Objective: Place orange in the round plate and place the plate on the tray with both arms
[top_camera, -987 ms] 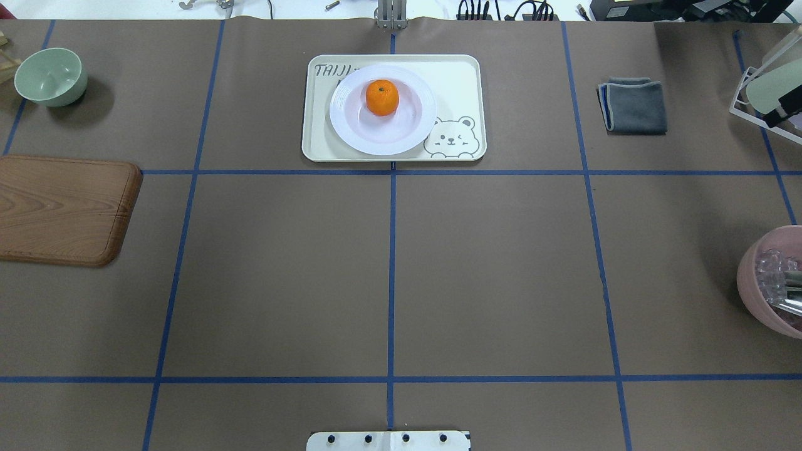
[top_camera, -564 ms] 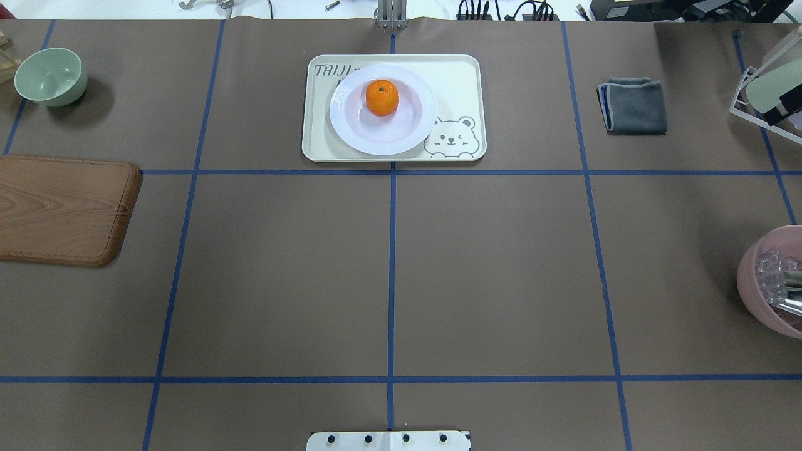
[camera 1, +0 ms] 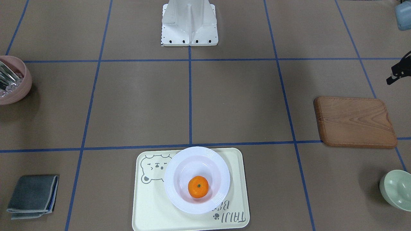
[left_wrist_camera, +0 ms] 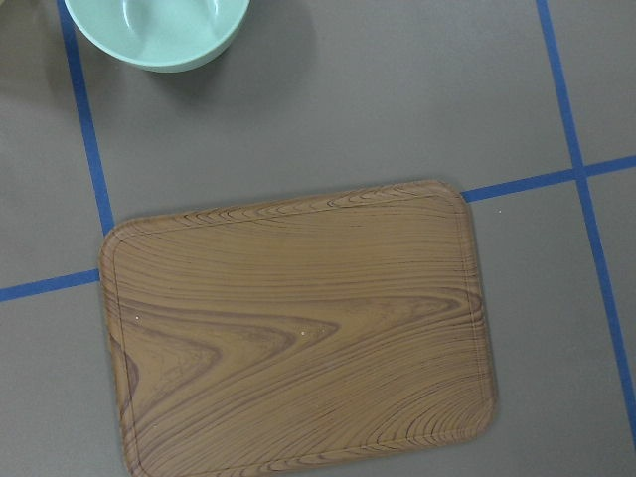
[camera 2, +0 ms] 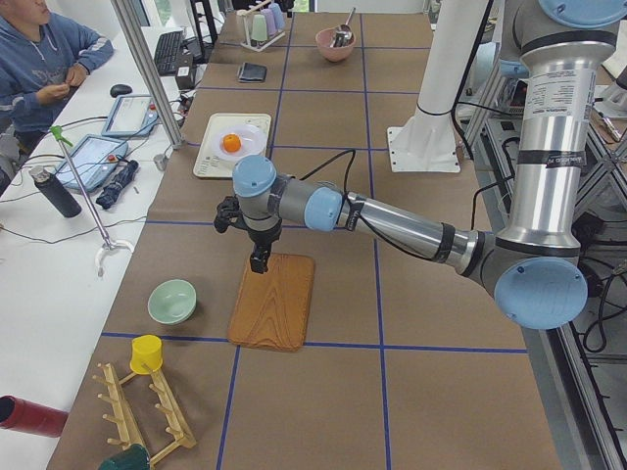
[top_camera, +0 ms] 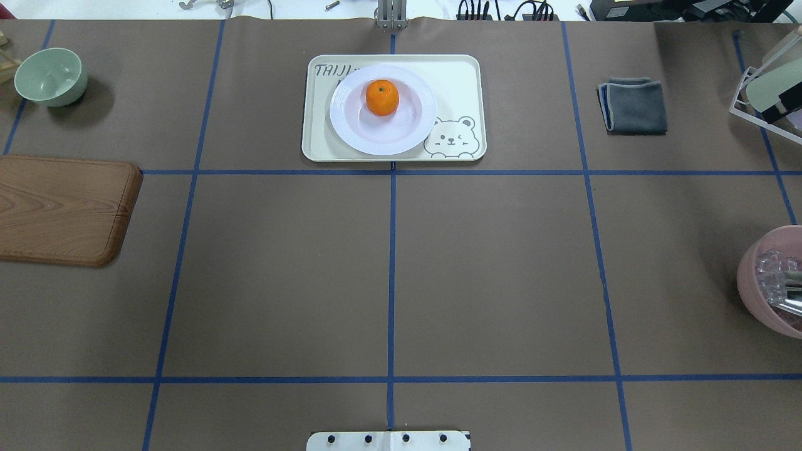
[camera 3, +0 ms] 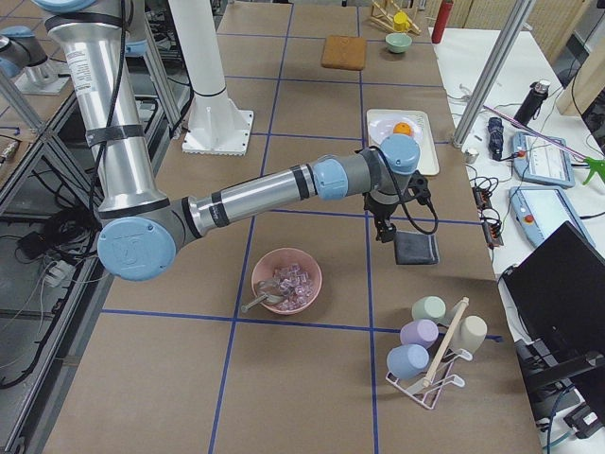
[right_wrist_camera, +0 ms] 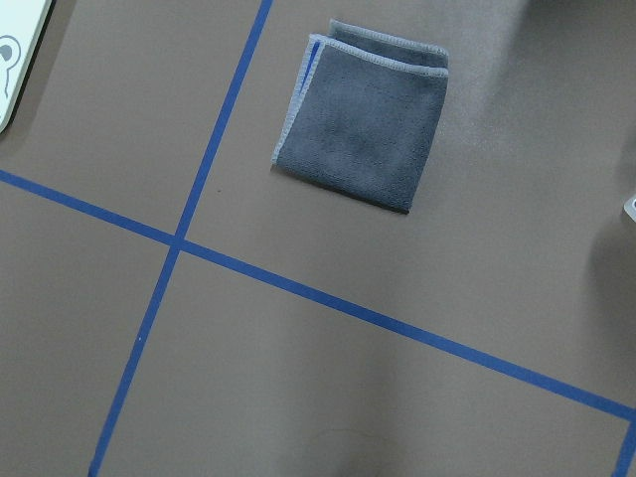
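Left end effector (camera 2: 258,260) downward, above board (camera 2: 275,304)

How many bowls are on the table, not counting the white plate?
2. The pale green bowl stands at the far left, beyond the wooden board; the pink bowl is at the right edge.

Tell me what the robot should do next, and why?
Probably just pull back to a rest pose; the job looks done. The orange sits in the round plate, the plate sits on the tray, and the left gripper hangs over the wooden board while the right gripper hangs by the grey cloth, both away from the tray.
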Action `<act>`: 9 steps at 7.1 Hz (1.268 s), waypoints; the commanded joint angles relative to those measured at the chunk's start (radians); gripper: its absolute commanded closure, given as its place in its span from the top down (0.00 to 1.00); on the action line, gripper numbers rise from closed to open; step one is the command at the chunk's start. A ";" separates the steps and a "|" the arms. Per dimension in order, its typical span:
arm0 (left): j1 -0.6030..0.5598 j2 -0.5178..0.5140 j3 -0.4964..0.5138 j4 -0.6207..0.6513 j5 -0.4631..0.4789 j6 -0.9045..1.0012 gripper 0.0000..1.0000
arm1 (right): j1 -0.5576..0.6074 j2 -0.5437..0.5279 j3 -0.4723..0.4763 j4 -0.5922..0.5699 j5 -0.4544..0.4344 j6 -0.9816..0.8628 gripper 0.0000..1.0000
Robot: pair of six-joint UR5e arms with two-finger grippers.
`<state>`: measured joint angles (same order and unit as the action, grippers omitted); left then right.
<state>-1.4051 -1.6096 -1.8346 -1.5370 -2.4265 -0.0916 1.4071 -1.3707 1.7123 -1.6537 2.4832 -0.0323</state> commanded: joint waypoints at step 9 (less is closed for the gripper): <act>0.002 -0.042 0.012 0.001 0.009 0.006 0.98 | 0.000 0.004 0.016 0.002 -0.004 -0.003 1.00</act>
<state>-1.4047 -1.6265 -1.8349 -1.5373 -2.4221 -0.0903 1.4073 -1.3728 1.7221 -1.6533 2.4825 -0.0335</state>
